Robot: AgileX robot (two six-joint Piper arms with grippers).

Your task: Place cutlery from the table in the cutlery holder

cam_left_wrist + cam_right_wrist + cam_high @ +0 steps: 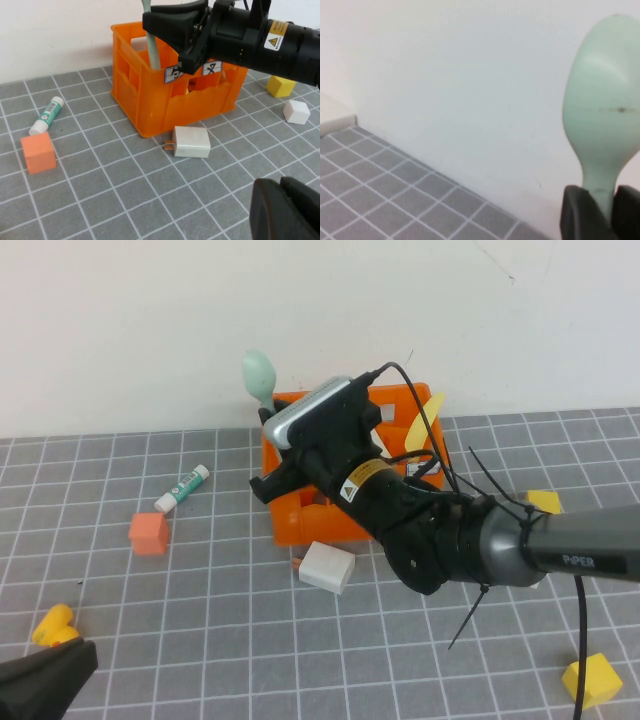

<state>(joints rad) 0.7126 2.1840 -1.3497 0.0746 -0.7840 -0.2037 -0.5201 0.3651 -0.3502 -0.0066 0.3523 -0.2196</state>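
Grey table (120, 620): crate (150, 107), spoon (260, 373) held above it.

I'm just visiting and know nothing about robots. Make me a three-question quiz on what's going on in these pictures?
1. True or false: the right gripper is shut on the mint-green spoon.
2. Over which thing is the spoon held? A) orange cube B) cutlery holder C) glue stick
3. Fill in: the left gripper, at the near left of the table, holds ____.

Key: 1 true; 2 B; 3 nothing, it is shut and empty.
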